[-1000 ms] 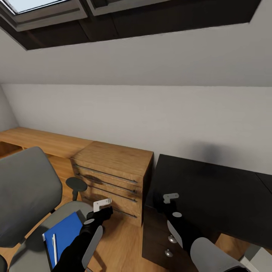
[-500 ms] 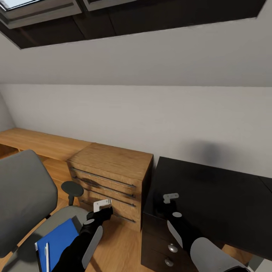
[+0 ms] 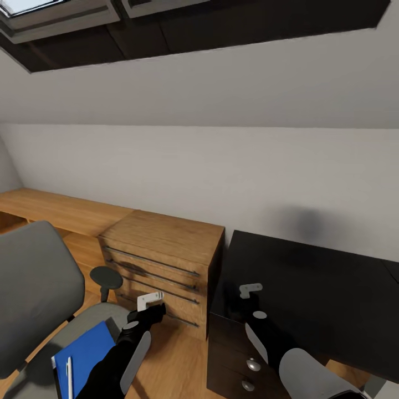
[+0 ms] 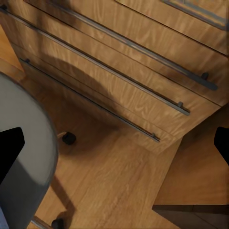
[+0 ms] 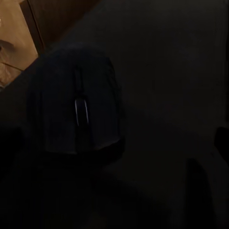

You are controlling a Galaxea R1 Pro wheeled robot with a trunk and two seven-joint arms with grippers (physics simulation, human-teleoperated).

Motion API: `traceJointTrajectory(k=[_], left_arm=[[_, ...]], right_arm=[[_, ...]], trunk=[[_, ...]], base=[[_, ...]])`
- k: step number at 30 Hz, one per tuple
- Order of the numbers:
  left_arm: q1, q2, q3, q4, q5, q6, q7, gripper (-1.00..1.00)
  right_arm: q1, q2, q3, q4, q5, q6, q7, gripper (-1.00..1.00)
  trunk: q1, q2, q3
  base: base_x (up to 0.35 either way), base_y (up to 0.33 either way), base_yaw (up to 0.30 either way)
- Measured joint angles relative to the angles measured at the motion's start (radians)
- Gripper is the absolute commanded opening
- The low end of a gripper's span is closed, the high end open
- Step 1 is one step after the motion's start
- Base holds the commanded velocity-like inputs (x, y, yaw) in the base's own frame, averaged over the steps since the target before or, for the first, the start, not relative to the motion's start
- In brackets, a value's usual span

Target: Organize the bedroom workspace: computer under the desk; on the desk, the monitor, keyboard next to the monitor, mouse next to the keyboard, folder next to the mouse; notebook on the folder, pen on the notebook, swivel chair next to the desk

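The left tool [image 3: 149,300] is held over the wood floor [image 3: 177,360], between the swivel chair [image 3: 39,299] and the wooden drawer unit [image 3: 160,255]. In the left wrist view its fingers [image 4: 10,148] are seen spread wide with nothing between them, so it is open and empty. The blue folder [image 3: 83,352] is found lying flat on the chair seat, with the pen [image 3: 69,376] resting on it near its outer edge. Both lie to the left of that arm and lower than the tool, close beside the forearm. The pen's long axis is seen to run roughly along the folder's side.

The right tool [image 3: 250,289] is held over the near left corner of the black worktop [image 3: 321,288]. In the right wrist view the mouse [image 5: 78,107] is seen lying on that dark surface beneath the tool — off the midline, nearer one finger than the other. Its length runs across the line joining the fingers. The fingers are only dimly made out at the two edges, well apart and not touching the mouse, so this tool is judged open.

The folder and pen are therefore judged to fall to the left arm — the nearer one. A reach back and down toward the seat is called for.
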Motion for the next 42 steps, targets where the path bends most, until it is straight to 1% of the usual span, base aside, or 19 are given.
traceJointTrajectory(k=[22, 23, 26, 27, 31, 32, 36, 37, 38, 39, 40, 41, 42], left_arm=[[0.000, 0.000, -0.001, 0.004, 0.000, 0.000, 0.002, 1.00], [0.000, 0.000, -0.001, 0.004, -0.001, 0.000, 0.003, 1.00], [0.000, 0.000, -0.001, 0.005, -0.001, 0.000, 0.004, 1.00], [0.000, 0.000, -0.001, 0.005, -0.001, -0.001, 0.004, 1.00], [0.000, 0.000, -0.001, 0.005, -0.001, -0.001, 0.005, 1.00], [0.000, 0.000, -0.001, 0.002, -0.001, -0.002, 0.005, 1.00], [0.001, -0.001, -0.002, -0.018, -0.002, -0.002, 0.005, 1.00], [0.005, -0.002, -0.002, -0.038, -0.002, -0.002, 0.005, 1.00], [0.010, -0.002, -0.003, -0.051, -0.001, -0.001, 0.005, 1.00], [0.044, -0.003, -0.004, -0.109, -0.001, 0.003, 0.003, 1.00], [0.056, -0.003, -0.004, -0.128, -0.001, 0.004, 0.003, 1.00], [0.081, -0.003, -0.004, -0.165, -0.001, 0.005, 0.003, 1.00], [0.096, -0.003, -0.005, -0.183, -0.001, 0.006, 0.002, 1.00]], right_arm=[[0.001, 0.000, 0.002, -0.015, 0.000, -0.001, -0.001, 1.00], [0.001, 0.000, -0.006, -0.069, 0.000, 0.013, -0.002, 1.00], [0.003, -0.001, -0.010, -0.128, -0.005, 0.043, -0.002, 1.00], [0.004, -0.002, -0.012, -0.175, -0.015, 0.075, -0.002, 1.00], [0.020, -0.006, -0.014, -0.307, -0.054, 0.161, -0.005, 1.00], [0.043, -0.008, -0.016, -0.382, -0.078, 0.208, -0.009, 1.00], [0.126, -0.012, -0.024, -0.562, -0.120, 0.312, -0.031, 1.00], [0.170, -0.014, -0.031, -0.660, -0.134, 0.360, -0.051, 1.00], [0.193, -0.015, -0.034, -0.711, -0.140, 0.383, -0.063, 1.00], [0.263, -0.017, -0.042, -0.879, -0.152, 0.453, -0.118, 1.00], [0.281, -0.017, -0.044, -0.927, -0.155, 0.470, -0.134, 1.00], [0.307, -0.018, -0.045, -0.991, -0.158, 0.496, -0.161, 1.00], [0.320, -0.018, -0.046, -1.020, -0.159, 0.509, -0.172, 1.00]], trunk=[[-0.084, 0.154, 0.069], [-0.088, 0.161, 0.072], [-0.100, 0.182, 0.082], [-0.104, 0.189, 0.085], [-0.119, 0.217, 0.097], [-0.123, 0.224, 0.100], [-0.138, 0.252, 0.113], [-0.142, 0.259, 0.116], [-0.146, 0.266, 0.119], [-0.150, 0.273, 0.122], [-0.154, 0.280, 0.126], [-0.157, 0.287, 0.129], [-0.161, 0.294, 0.132]], base=[[0.000, 0.000, 0.000], [0.000, 0.000, 0.000], [0.000, 0.000, 0.000], [0.000, 0.000, 0.000], [0.000, 0.000, 0.000], [0.000, 0.000, 0.000], [0.000, 0.000, 0.000], [0.000, 0.000, 0.000], [0.000, 0.000, 0.000], [0.000, 0.000, 0.000], [0.000, 0.000, 0.000], [0.000, 0.000, 0.000], [0.000, 0.000, 0.000]])
